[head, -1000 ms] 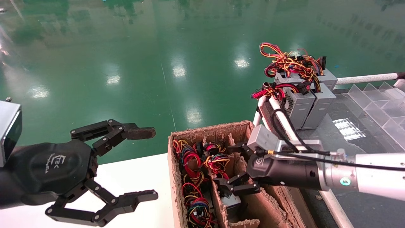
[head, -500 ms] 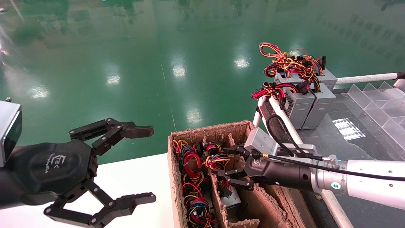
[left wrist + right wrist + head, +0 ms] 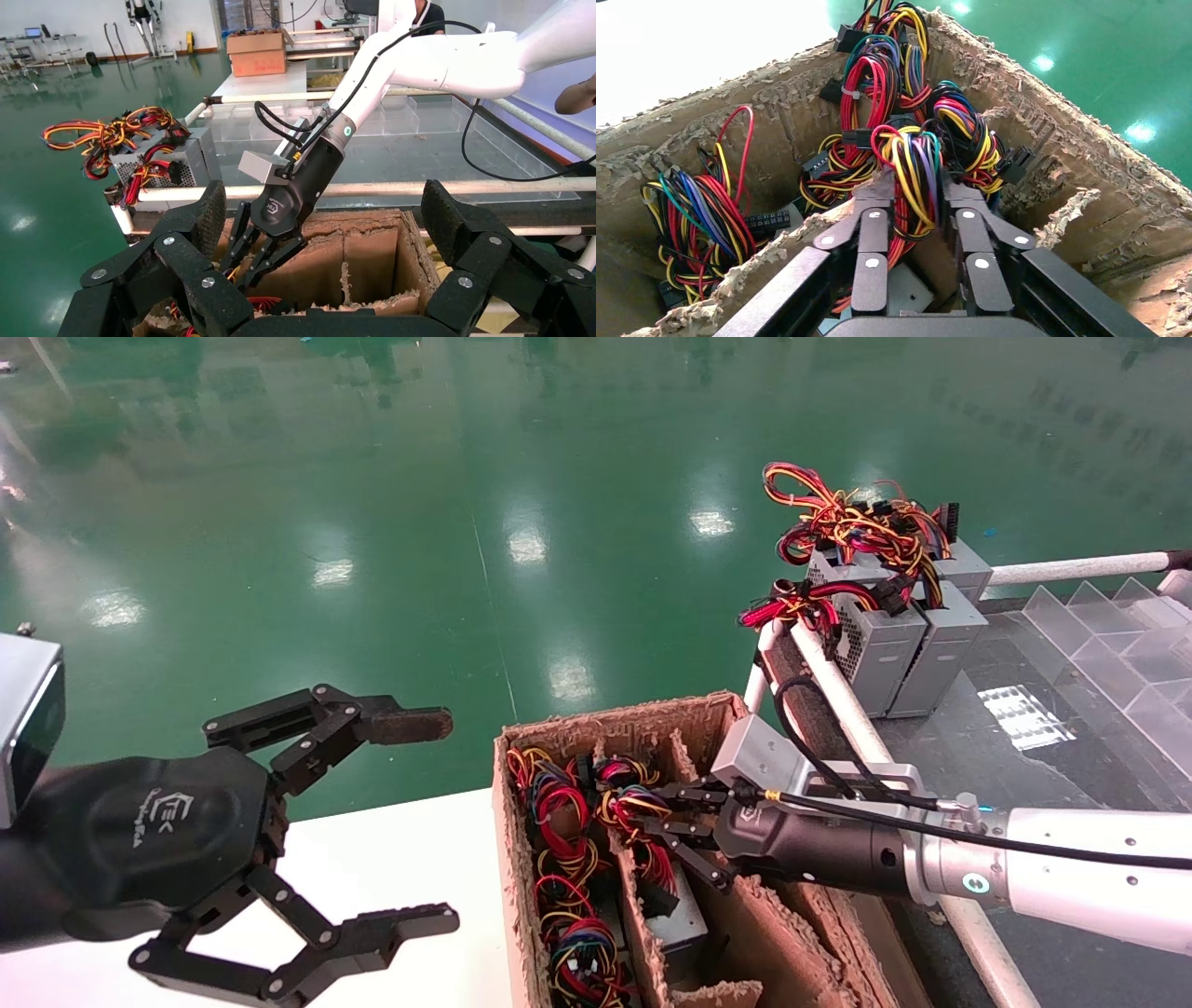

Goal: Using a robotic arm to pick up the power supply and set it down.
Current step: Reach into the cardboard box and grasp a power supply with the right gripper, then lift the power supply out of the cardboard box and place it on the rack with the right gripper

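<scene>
A grey power supply [image 3: 684, 919] sits deep in the middle cell of a torn brown cardboard box [image 3: 615, 719]. Its red, yellow and black wire bundle [image 3: 912, 161] stands up out of the cell. My right gripper [image 3: 652, 812] reaches into the box from the right. In the right wrist view the right gripper [image 3: 912, 186] has its fingers pressed on both sides of that bundle, with the grey casing [image 3: 905, 288] below. My left gripper [image 3: 450, 820] hangs open and empty over the white table, left of the box.
More wire bundles [image 3: 568, 896] fill the box's left cells. Other grey power supplies [image 3: 894, 645] with wires stand on the dark table at the back right, beside clear plastic dividers [image 3: 1117, 635]. A white rail [image 3: 838, 691] runs between box and table. The white table [image 3: 372, 868] lies left.
My right gripper has pushed left and deeper into the box, and its fingers have gone from wide open to closed round the wire bundle. The left arm has barely moved.
</scene>
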{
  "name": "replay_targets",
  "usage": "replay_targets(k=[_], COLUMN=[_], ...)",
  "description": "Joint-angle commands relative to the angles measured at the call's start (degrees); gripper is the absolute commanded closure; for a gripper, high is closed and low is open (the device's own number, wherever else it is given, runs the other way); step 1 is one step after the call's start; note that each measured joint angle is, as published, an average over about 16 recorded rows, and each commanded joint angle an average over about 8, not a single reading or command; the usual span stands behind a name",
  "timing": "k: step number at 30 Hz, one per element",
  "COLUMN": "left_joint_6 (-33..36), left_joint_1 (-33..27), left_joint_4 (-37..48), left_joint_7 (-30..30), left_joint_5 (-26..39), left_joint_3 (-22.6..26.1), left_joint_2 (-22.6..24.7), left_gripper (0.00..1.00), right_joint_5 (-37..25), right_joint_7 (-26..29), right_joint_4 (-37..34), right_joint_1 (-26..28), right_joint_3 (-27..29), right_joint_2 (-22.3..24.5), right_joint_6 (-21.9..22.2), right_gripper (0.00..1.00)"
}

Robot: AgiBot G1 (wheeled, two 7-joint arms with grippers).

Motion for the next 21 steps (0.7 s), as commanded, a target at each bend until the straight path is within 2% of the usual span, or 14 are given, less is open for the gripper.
replay_targets(k=[1, 11, 21], left_joint_6=[0.00, 0.00, 0.00], left_joint_1=[0.00, 0.00, 0.00], left_joint_4=[0.00, 0.00, 0.00], left_joint_7=[0.00, 0.00, 0.00], left_joint_5=[0.00, 0.00, -0.01], left_joint_3=[0.00, 0.00, 0.01], left_joint_2=[0.00, 0.00, 0.00], left_gripper=[0.00, 0.00, 0.00], right_joint_5=[0.03, 6.54, 17.29], right_joint_7=[-0.11, -1.16, -4.54], right_joint_4=[-0.15, 5.65, 6.78], right_joint_1=[0.04, -1.88, -0.19], right_joint_3=[-0.01, 4.66, 13.33], right_joint_2=[-0.08, 5.05, 11.71], right_joint_6=[-0.03, -0.19, -2.10], right_gripper=[1.00, 1.00, 1.00])
